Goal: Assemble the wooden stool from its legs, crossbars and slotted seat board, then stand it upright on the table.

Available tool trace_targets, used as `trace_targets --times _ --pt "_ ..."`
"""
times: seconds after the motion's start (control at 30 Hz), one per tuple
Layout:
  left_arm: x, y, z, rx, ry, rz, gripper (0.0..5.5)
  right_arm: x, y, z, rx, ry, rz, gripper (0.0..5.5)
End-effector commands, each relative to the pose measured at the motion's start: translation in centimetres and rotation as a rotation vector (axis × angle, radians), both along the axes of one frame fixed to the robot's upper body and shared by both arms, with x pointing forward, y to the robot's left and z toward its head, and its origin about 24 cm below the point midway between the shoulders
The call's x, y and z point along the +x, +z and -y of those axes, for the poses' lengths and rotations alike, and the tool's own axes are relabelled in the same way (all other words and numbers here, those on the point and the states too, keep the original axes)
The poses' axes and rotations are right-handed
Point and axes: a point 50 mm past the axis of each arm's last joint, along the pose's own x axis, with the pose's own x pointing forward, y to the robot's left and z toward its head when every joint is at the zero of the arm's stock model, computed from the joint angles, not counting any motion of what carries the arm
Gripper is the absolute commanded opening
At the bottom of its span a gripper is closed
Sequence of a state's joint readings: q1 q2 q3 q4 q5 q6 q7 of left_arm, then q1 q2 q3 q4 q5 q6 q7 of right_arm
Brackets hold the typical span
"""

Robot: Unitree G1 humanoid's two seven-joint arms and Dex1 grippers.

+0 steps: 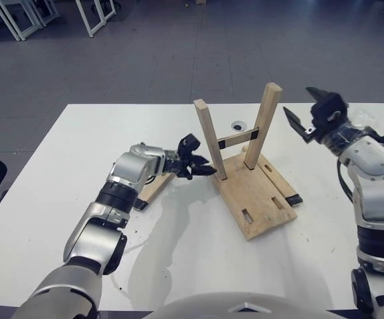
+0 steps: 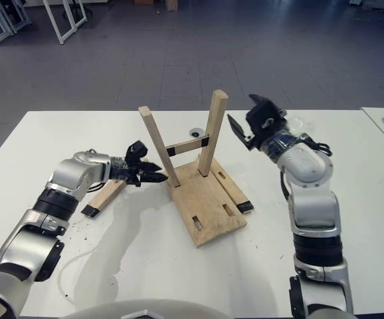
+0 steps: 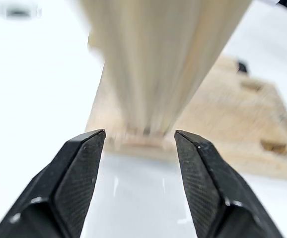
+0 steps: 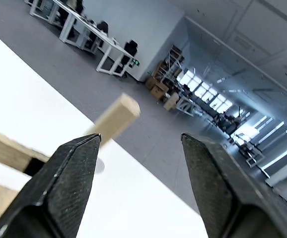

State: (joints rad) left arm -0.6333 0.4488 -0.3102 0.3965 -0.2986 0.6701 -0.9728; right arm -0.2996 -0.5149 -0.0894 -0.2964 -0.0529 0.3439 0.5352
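While L hand (image 3: 139, 133), R hand (image 4: 141, 136) gape, 2 legs (image 1: 211, 141), 1 crossbar (image 1: 237, 139), 1 seat board (image 1: 255, 197)

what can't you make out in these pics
- Left leg: left wrist view, blurred from closeness; how deep it sits in the board is unclear.
- Loose piece: eye views, far end hidden under the left arm.
- Leg top: right wrist view, the rest behind the right tool's finger; which leg is unclear.
- Bar beside the board: eye views, partly behind it.
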Motion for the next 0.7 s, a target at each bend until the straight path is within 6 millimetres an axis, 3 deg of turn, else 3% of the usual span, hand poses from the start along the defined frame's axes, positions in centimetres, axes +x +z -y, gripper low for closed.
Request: trace_targets --times 0.03,0.17,0.27,0.4,0.53,0.7 --pt "-0.2 2.4 -1.1 -0.029 0.0 0.077 2.54 -1.9 -4.8 1.8 -0.055 -0.018 -0.222 2.98" --pt "-1.9 5.3 -3.2 -0.156 0.071 0.1 2.54 -5.8 -11.2 3.1 -0.237 0.08 -0.502 2.98" --pt "-2.7 7.0 -5.4 -0.239 0.213 0.156 2.54 -7.5 -12.5 3.7 -0.28 0.104 -0.56 2.98" --pt "-2.8 8.0 -8.8 -0.279 0.458 0.274 2.54 -8.7 -12.7 3.5 -0.33 0.187 -0.592 2.98" --pt "-3.7 5.5 -11.3 -0.103 0.621 0.305 2.54 -9.3 -11.6 -0.4 -0.281 0.382 -0.528 2.98" --pt "-5.2 3.0 -11.6 0.022 0.639 0.282 2.54 -9.1 -9.6 -4.0 -0.133 0.471 -0.437 2.98"
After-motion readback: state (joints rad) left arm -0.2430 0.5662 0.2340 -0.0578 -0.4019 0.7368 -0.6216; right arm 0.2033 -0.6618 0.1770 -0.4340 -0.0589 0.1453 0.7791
